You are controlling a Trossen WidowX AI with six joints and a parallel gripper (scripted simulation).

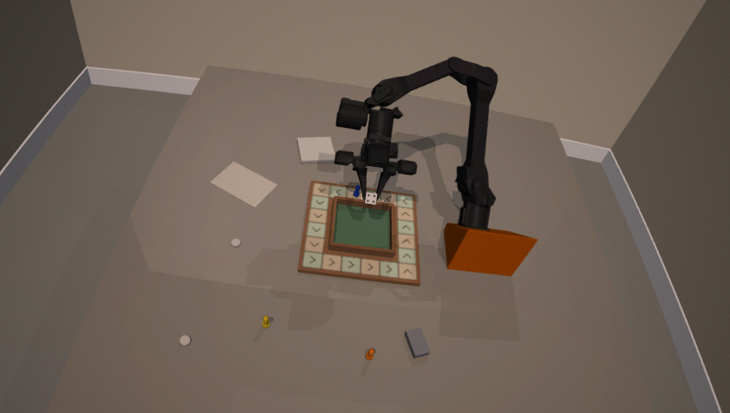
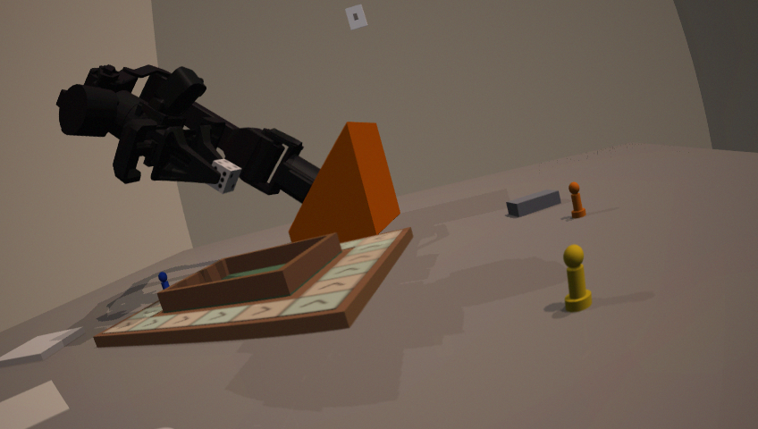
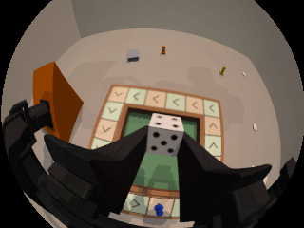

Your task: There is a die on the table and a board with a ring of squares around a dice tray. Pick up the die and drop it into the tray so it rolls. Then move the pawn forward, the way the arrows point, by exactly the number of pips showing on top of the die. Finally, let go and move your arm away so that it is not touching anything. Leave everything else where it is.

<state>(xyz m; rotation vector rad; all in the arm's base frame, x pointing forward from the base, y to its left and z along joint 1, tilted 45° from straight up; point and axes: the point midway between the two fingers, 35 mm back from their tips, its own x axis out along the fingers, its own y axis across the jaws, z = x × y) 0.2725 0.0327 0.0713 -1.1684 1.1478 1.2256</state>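
Note:
My gripper is shut on the white die and holds it in the air above the board. In the wrist view the die shows a face with five pips and one with four. The dice tray has brown walls and a green floor, and nothing is seen lying in it. The board has a ring of green and tan arrow squares. The blue pawn stands on a square in the back row.
An orange wedge stands at the arm's base. A yellow pawn, an orange pawn and a grey block stand in front. Two pale flat pieces and two white discs lie around.

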